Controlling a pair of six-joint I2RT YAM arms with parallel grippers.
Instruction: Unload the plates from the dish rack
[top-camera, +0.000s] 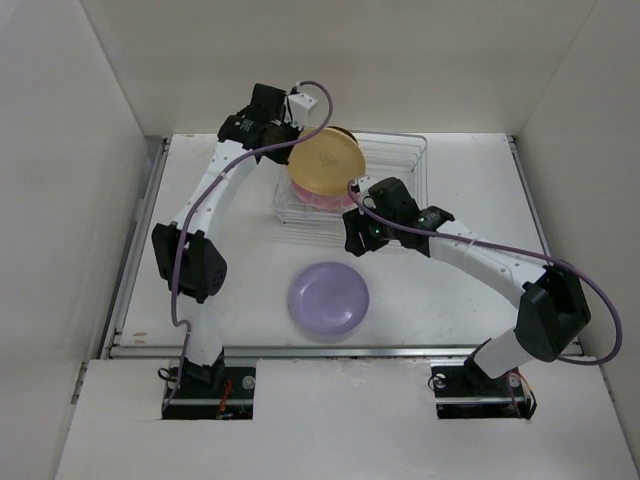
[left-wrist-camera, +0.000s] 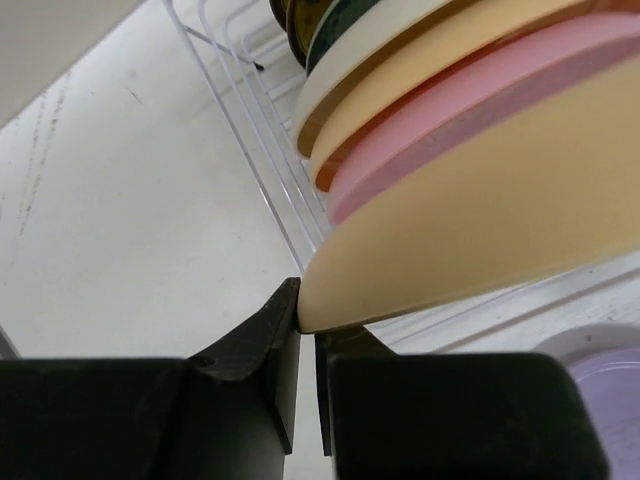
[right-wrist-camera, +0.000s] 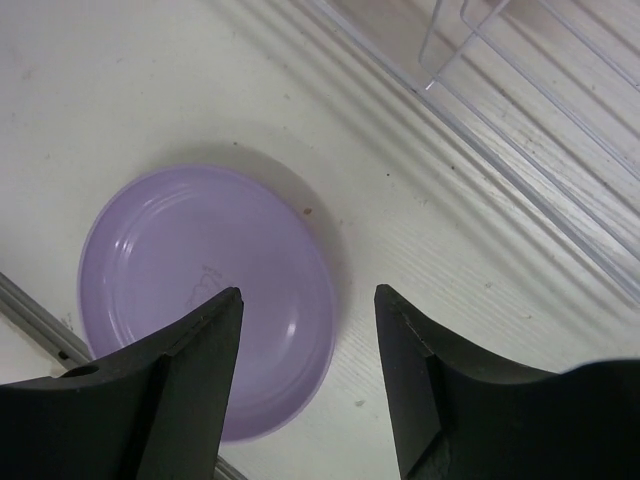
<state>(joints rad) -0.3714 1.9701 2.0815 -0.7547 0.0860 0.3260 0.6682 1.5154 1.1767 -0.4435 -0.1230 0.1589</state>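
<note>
1. Nearest in the left wrist view are the black fingers (left-wrist-camera: 250, 345) of the left gripper (left-wrist-camera: 307, 322). They are clenched on the lower rim of a yellow plate (left-wrist-camera: 480, 240), whose edge is pinched in the thin slit between them.
2. Beyond those fingers, behind the held plate, stand a pink plate (left-wrist-camera: 500, 100), an orange-yellow plate (left-wrist-camera: 430, 62) and a cream plate (left-wrist-camera: 365, 50). All three stand among the white wires of the dish rack (left-wrist-camera: 262, 135). Whether the held plate touches the pink one cannot be told.
3. Only the top view shows the held plate whole. It is tilted over the left end of the rack, its round face turned up toward the camera.
4. In the right wrist view the right gripper (right-wrist-camera: 308, 300) has its fingers spread well apart and grasps nothing. The lavender plate (right-wrist-camera: 190, 260) lies flat on the table (right-wrist-camera: 120, 90) below it, mostly under the left finger. A corner of the rack lies ahead of the fingertips, to the right.
5. The top view shows the lavender plate well apart from the rack, on the near side of the right gripper. The left wrist view catches only a sliver of it, to the right of its fingers.
</note>
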